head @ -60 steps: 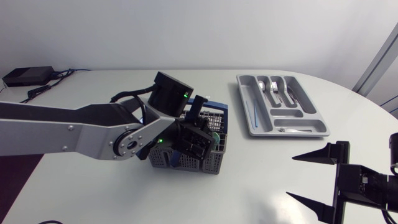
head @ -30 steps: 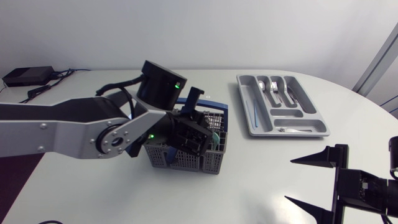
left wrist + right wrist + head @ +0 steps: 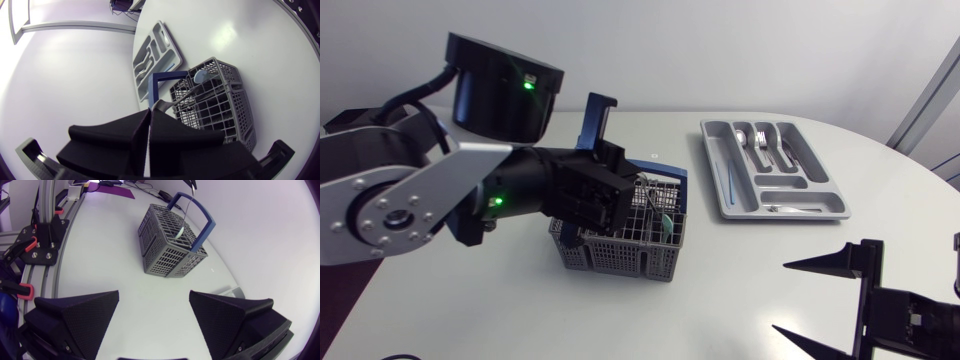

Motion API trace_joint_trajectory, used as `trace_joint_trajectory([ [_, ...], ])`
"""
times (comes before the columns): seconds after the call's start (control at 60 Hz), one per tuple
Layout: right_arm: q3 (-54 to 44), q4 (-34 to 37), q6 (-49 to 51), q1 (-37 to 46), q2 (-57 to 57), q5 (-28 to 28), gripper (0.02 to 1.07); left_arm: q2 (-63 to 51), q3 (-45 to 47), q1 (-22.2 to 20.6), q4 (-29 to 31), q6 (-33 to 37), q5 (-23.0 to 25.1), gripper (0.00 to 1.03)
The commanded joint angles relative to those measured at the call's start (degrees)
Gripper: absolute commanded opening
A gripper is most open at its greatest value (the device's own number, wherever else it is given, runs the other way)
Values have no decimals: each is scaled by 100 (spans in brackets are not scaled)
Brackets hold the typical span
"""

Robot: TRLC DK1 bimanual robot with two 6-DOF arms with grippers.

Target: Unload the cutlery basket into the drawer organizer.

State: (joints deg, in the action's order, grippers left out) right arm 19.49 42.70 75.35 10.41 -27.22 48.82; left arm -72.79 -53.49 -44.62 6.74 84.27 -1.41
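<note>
Over the cutlery basket (image 3: 620,258), the left gripper (image 3: 150,113) had risen within the last sec. It had been down among the compartments before. It now sat above the rim w/ fingers pressed nearly flat together on the handle end of a slim utensil (image 3: 181,93), prob. a spoon. The utensil's pale teal end hung at or just inside the basket's top, so the lift looked only part done. The carry to the drawer organizer (image 3: 812,166) remained.

The basket stood mid-way along the bench (image 3: 740,275); what else it held I couldn't make out. The organizer lay well apart, toward the far right. It had several silver pcs in the middle slots, a thin bluish item in the long slot nearest the basket, and something silvery in the crosswise slot. The right gripper (image 3: 154,299) sat by the bench's near edge, fingers wide apart, holding nothing.
</note>
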Motion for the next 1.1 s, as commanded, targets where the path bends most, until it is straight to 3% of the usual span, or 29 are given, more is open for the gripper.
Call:
trace_joint_trajectory([
  [0.0, -103, 151, -231, -66, 147, -30, 103, 310, 199, 76, 55, 142, 9, 8],
  [0.2, -41, 186, -557, -92, 490, -48, 103, 1039, 349, 129, 284, 90, -8, 8],
  [0.283, -76, -60, -979, -136, 657, -48, 103, 1303, 331, 59, 451, -236, -61, 8],
  [0.4, -287, -798, -1919, -286, 1131, -144, 103, 1303, 138, -275, 688, -1194, -167, 8],
  [0.567, -305, -1756, -3088, -1270, 1193, -1287, 103, 661, -425, -644, 960, -2705, -228, 8],
  [0.667, -156, -1985, -3272, -1824, 736, -1735, 103, 187, -706, -750, 978, -3435, -246, 8],
  [0.9, 29, -2626, -3659, -1789, 200, -1885, 103, -877, -1796, -776, 1303, -5184, -184, 8],
  [1.083, 64, -3303, -3940, -2131, -64, -2517, 102, -1738, -2895, -723, 2077, -6511, 27, 8],
])
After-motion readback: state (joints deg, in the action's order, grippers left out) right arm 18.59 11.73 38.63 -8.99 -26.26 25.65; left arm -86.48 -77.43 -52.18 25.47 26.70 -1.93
